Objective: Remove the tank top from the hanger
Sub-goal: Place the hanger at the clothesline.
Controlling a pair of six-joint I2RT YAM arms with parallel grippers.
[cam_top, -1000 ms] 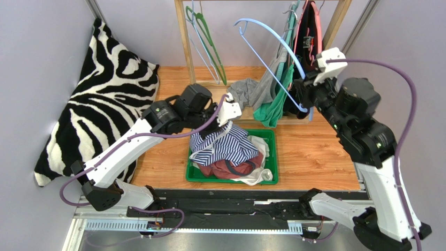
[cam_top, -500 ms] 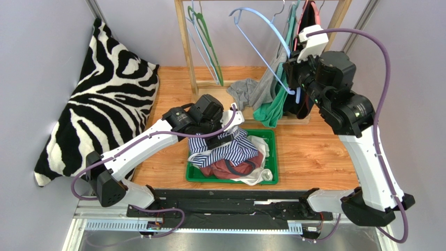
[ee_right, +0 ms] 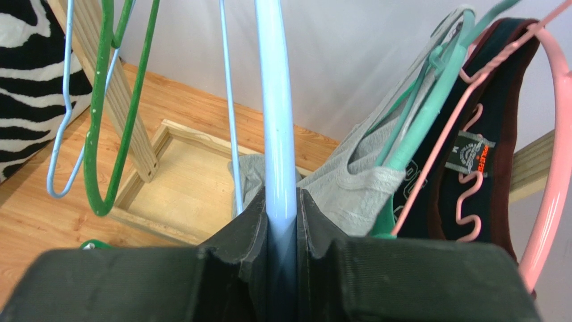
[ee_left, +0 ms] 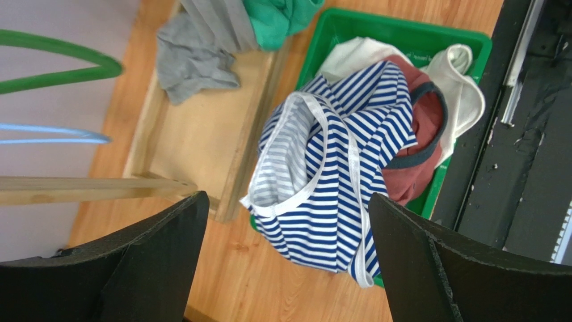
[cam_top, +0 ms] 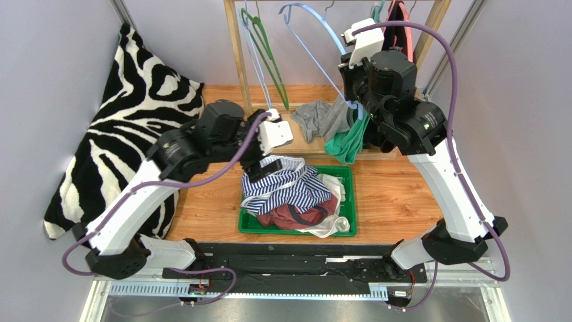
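Left gripper (ee_left: pixel 287 201): wide open, holding nothing, hanging above the bin.
Left fingers (ee_left: pixel 154 268): spread far apart, one at each side of the tank top below, not touching it.
Tank top (ee_left: pixel 336 168): blue-and-white striped, off the hanger, crumpled on top of the pile straight under the gap between the left fingers, one edge draped over the bin's rim.
Bin (ee_left: pixel 376 20): green, below and just beyond the left fingers. Holds a red top (ee_left: pixel 409 168) and a cream garment (ee_left: pixel 463 87) under the tank top.
Right gripper (ee_right: pixel 280 204): clamped on the hanger, raised beside the rack (ee_right: pixel 94 47).
Hanger (ee_right: pixel 275 100): light blue, bare, pinched between the right fingers and rising straight out past their tips.
Left of the right fingers: green hanger (ee_right: pixel 101 134) and thin hanger (ee_right: pixel 59 134), both near the rack's post.
Right of the right fingers: grey top (ee_right: pixel 356 194) on a teal hanger (ee_right: pixel 430 87), then a dark garment (ee_right: pixel 463 134), then a pink hanger (ee_right: pixel 550 168).
Pillow (cam_top: pixel 127 121): zebra-striped, well apart from both sets of fingers.
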